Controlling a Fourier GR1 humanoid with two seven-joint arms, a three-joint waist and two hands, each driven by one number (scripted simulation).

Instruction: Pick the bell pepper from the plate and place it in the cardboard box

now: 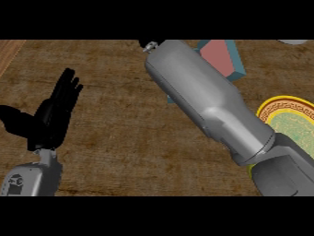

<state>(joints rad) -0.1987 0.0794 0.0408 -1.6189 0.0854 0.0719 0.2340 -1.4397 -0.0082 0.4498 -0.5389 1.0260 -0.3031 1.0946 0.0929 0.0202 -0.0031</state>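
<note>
Box: a container (220, 57) with teal walls and a pinkish inside sits at about one o'clock, near the counter's far edge; the right forearm covers its left part, and whatever lies in it cannot be made out.
Plate: a round plate (296, 120) with a yellow rim, a dark red patterned band and a pale green centre lies at about three o'clock, cut by the view's right edge; the part that shows carries nothing.
Bell pepper: not visible anywhere; its place cannot be told.
Right hand: hidden beyond the end of the right forearm (207, 101), which slants from five o'clock up to twelve o'clock; whether the fingers are curled or straight cannot be told.
Left hand: the left hand (50, 115) rests at nine o'clock, fingers straight and pointing up, thumb spread to the side, holding nothing.
Counter: brown counter (125, 138) lies bare between the two arms, with a paler strip along the left edge.
</note>
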